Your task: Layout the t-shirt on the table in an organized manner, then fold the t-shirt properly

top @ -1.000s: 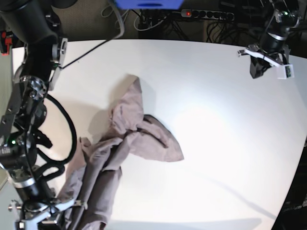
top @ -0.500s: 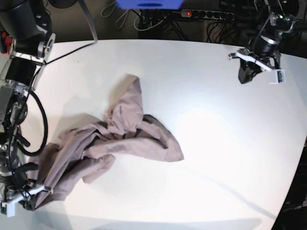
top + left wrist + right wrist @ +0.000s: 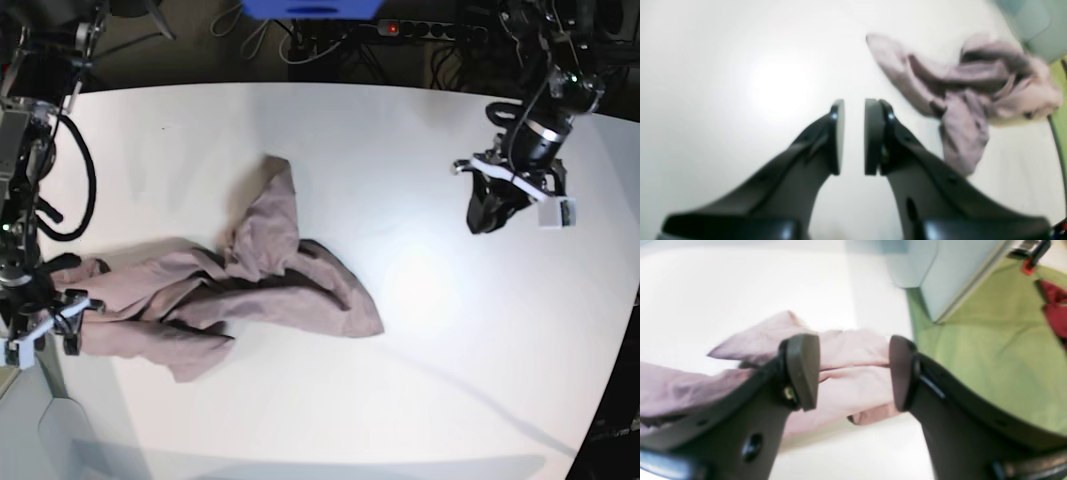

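Observation:
The mauve t-shirt lies crumpled on the white table, stretched from the left edge toward the middle. My right gripper stands at the shirt's left end. In the right wrist view its jaws are wide open, with bunched t-shirt cloth lying just beyond and below them. My left gripper hangs over bare table at the right, far from the shirt. The left wrist view shows that gripper with a narrow empty gap between its pads and the t-shirt off at the upper right.
A power strip and cables lie behind the table's far edge, beside a blue object. Past the table's left edge are a green surface, a pale grey box and something red. The table's edge curves at the right.
My right arm dragged the shirt's near end up along the left edge, spreading the cloth, then opened its jaws. My left arm moved toward the table's middle and parted its jaws slightly.

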Tool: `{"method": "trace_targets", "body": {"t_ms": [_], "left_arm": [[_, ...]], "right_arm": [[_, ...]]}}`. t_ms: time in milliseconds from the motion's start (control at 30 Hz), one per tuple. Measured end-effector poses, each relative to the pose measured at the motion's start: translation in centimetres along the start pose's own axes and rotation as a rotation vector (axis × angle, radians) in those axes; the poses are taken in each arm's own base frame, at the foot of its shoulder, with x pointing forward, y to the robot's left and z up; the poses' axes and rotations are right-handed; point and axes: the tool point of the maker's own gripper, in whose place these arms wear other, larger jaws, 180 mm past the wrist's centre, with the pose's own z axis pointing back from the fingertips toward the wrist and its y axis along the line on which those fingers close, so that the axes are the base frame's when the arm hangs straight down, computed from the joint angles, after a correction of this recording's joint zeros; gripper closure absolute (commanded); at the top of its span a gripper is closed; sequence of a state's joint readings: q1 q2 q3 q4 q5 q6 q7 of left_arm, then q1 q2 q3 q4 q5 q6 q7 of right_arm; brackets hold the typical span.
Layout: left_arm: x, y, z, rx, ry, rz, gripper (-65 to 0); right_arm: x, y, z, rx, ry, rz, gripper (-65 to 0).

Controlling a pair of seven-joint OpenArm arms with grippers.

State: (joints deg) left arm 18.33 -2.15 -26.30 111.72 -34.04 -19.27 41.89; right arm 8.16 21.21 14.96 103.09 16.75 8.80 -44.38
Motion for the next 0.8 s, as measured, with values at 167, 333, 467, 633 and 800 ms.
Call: {"method": "trace_targets", "body": {"t_ms": [167,333,467,633,800], "left_arm": [[0.9,1.3,-3.5,0.0,-0.014,0.058,-10.8],[1.1,3.0,-7.8,-0.005,0.024,0.11,-12.1],[0.9,2.7,-10.4,-0.043,0.088,0.075,-18.5],[1.0,-0.2,-13.1,-0.13,0.142,0.014,-34.3],[-1.3,-0.3,-16.1,-0.131,0.232,0.074,-48.2]], "right_arm": [[-2.1,0.8,4.4,-0.011,-0.011,-0.006,-33.6],[-8.5,3.6,6.1,0.037,0.138,-0.07,-33.6],[-11.1,4.1,7.2,0.046,0.207,-0.085,-33.6],[-12.2,4.3,7.7,0.043,0.23,-0.097,-33.6],[-12.8,4.3,8.1,0.043,0.244,-0.095,-33.6]]}}
